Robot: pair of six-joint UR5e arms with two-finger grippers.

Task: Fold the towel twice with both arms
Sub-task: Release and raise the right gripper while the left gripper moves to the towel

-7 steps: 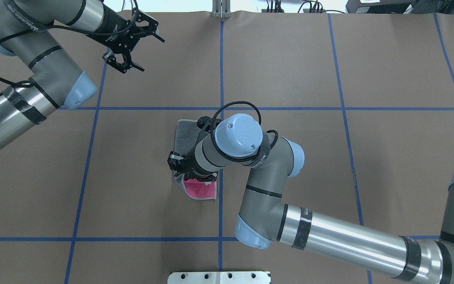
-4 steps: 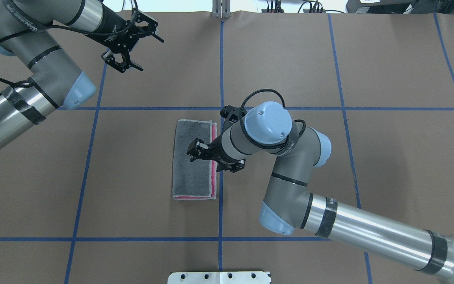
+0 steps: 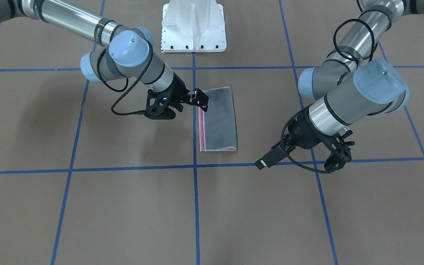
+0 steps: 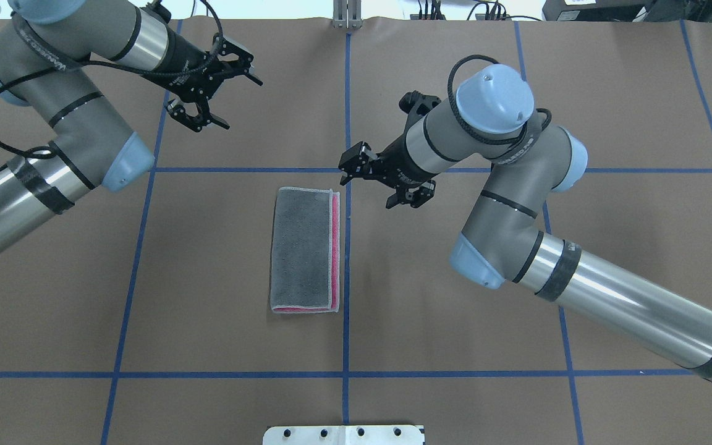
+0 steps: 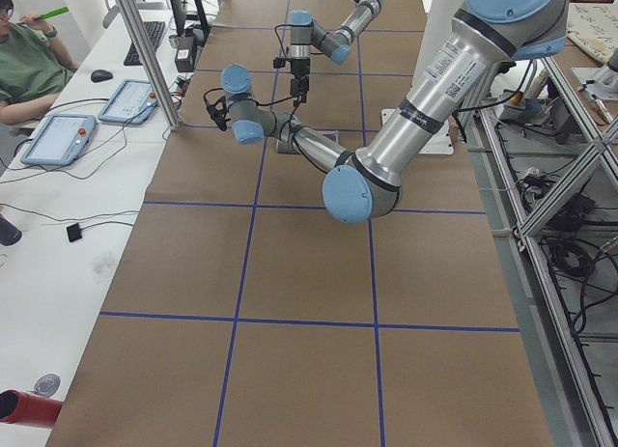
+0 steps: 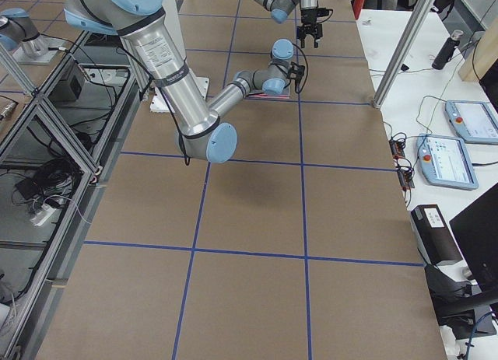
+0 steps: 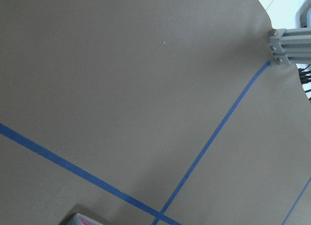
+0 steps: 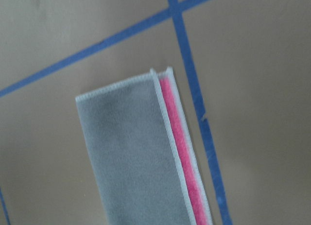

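Observation:
The towel [image 4: 302, 250] lies flat on the brown table, folded into a narrow rectangle. Its grey face is up and a pink strip shows along its right edge. It also shows in the front view [image 3: 220, 119] and the right wrist view [image 8: 129, 157], and one corner shows in the left wrist view [image 7: 80, 219]. My right gripper [image 4: 367, 185] is open and empty, raised just beyond the towel's far right corner; in the front view it [image 3: 194, 100] hangs by the towel's edge. My left gripper [image 4: 238, 96] is open and empty, far off at the far left [image 3: 300, 163].
The white pedestal base [image 3: 193, 25] stands at the robot's side of the table [image 4: 343, 434]. Blue tape lines [image 4: 347, 278] form a grid on the brown paper. A metal post [image 4: 347, 15] stands at the far edge. An operator [image 5: 24, 66] sits by tablets at a side desk.
My right gripper laid the lifted towel half down, let go, and moved up, away and right. The towel now lies flat, folded once. The left arm shifted only slightly.

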